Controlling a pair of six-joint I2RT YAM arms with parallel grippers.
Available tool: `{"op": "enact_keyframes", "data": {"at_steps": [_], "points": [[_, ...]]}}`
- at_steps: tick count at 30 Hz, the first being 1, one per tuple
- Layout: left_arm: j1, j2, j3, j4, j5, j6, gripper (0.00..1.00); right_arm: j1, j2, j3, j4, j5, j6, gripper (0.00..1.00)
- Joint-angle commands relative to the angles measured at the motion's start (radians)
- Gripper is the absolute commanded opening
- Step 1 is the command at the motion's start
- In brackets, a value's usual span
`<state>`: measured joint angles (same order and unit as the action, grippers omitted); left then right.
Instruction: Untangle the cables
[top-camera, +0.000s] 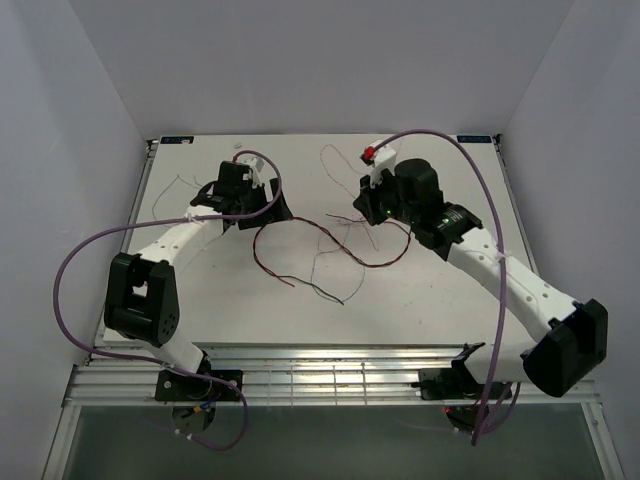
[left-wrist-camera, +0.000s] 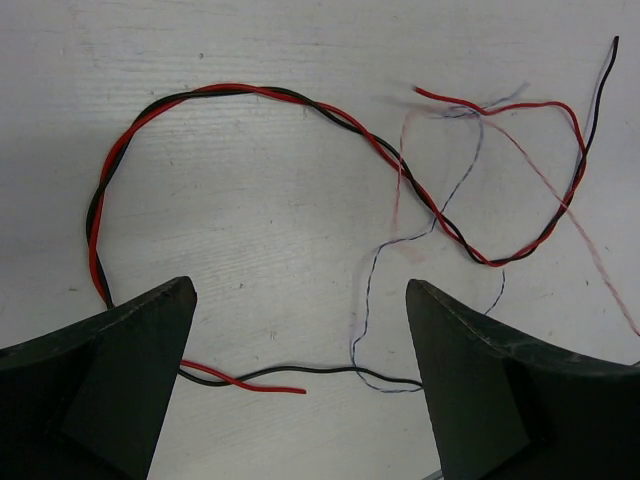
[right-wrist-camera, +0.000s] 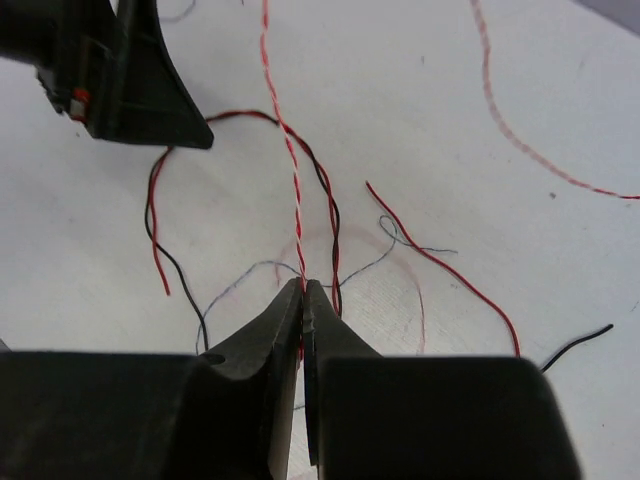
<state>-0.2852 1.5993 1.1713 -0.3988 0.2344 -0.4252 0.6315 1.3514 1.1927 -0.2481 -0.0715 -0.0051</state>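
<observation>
The left arm (top-camera: 175, 240) reaches from its base at the near left edge up and inward over the table (top-camera: 250, 320). The right arm (top-camera: 500, 270) comes in from the near right in the same way, so the two wrists face each other across the middle of the table. The cables (top-camera: 330, 250) lie spread between and below them. The left claw (left-wrist-camera: 300, 300) hangs with its fingers spread wide, gripping nothing. Between them, on the table, the red cable (left-wrist-camera: 120, 150) and black cable (left-wrist-camera: 320, 369) run twisted together in a large loop. The right claw (right-wrist-camera: 303, 292) is closed tight, its tips pinching a pale red strand (right-wrist-camera: 285, 140) that runs straight up from the tips and out of the top of the right wrist view. A fine grey strand (left-wrist-camera: 365, 300) wanders across the loop. In the left wrist view the black cable slips behind both fingers, so its course there is hidden. In the top view the finer strands are hard to follow, but both sets of claw fingers show beyond the wrists.
</observation>
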Motion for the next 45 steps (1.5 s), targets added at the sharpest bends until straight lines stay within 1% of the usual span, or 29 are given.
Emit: {"op": "enact_keyframes", "data": {"at_steps": [1,3,6,8,10,13,17,20,21,23,24,25,28,34,37,39,41,43,44,45], "points": [[-0.008,-0.022,0.016,0.014,0.008,-0.023,0.98,0.000,-0.099,-0.005,0.044,0.044,0.079,0.08],[-0.011,-0.027,0.014,0.011,0.005,-0.027,0.98,-0.003,-0.144,0.013,0.044,0.047,0.080,0.08],[-0.014,-0.051,-0.001,0.021,-0.001,-0.029,0.98,-0.009,-0.175,0.085,0.029,0.067,0.085,0.08],[-0.014,-0.059,-0.015,0.040,0.000,-0.029,0.98,-0.013,-0.184,0.162,0.015,0.067,0.082,0.08],[-0.014,-0.050,-0.010,0.041,-0.001,-0.030,0.98,-0.016,-0.198,0.221,0.013,0.111,0.085,0.08],[-0.014,-0.003,0.025,0.043,0.005,-0.030,0.98,-0.021,-0.202,0.281,0.006,0.139,0.071,0.08],[-0.023,0.082,0.093,0.037,0.035,-0.030,0.98,-0.026,-0.183,0.439,-0.026,0.196,0.025,0.08],[-0.042,0.131,0.131,0.035,0.036,-0.027,0.98,-0.029,-0.152,0.507,-0.026,0.266,-0.047,0.08],[-0.048,0.140,0.139,0.034,0.034,-0.026,0.98,-0.030,-0.143,0.559,-0.026,0.280,-0.068,0.08],[-0.066,0.165,0.159,0.032,0.031,-0.024,0.98,-0.035,-0.109,0.640,-0.022,0.361,-0.178,0.08],[-0.066,0.165,0.159,0.031,0.029,-0.024,0.98,-0.035,-0.098,0.662,-0.022,0.361,-0.179,0.08],[-0.072,0.174,0.166,0.031,0.026,-0.024,0.98,-0.038,-0.089,0.680,-0.019,0.381,-0.246,0.08],[-0.086,0.186,0.180,0.031,0.017,-0.020,0.98,-0.065,-0.040,0.751,-0.005,0.450,-0.308,0.08],[-0.101,0.243,0.243,0.025,0.031,-0.018,0.98,-0.139,0.060,0.955,0.001,0.431,-0.383,0.08],[-0.115,0.284,0.278,0.023,0.043,-0.021,0.98,-0.145,0.066,0.969,0.059,0.421,-0.432,0.08],[-0.124,0.315,0.307,0.025,0.072,-0.021,0.98,-0.145,0.061,0.975,0.093,0.424,-0.438,0.08],[-0.146,0.333,0.327,0.034,0.107,-0.017,0.98,-0.145,0.051,0.981,0.098,0.380,-0.432,0.08],[-0.175,0.349,0.347,0.052,0.186,0.000,0.98,-0.144,0.042,0.978,0.104,0.322,-0.417,0.08],[-0.190,0.347,0.347,0.092,0.228,0.029,0.98,-0.144,0.029,0.978,0.107,0.309,-0.406,0.08],[-0.221,0.344,0.340,0.122,0.338,0.046,0.98,-0.144,0.023,0.973,0.112,0.296,-0.400,0.08]]}}
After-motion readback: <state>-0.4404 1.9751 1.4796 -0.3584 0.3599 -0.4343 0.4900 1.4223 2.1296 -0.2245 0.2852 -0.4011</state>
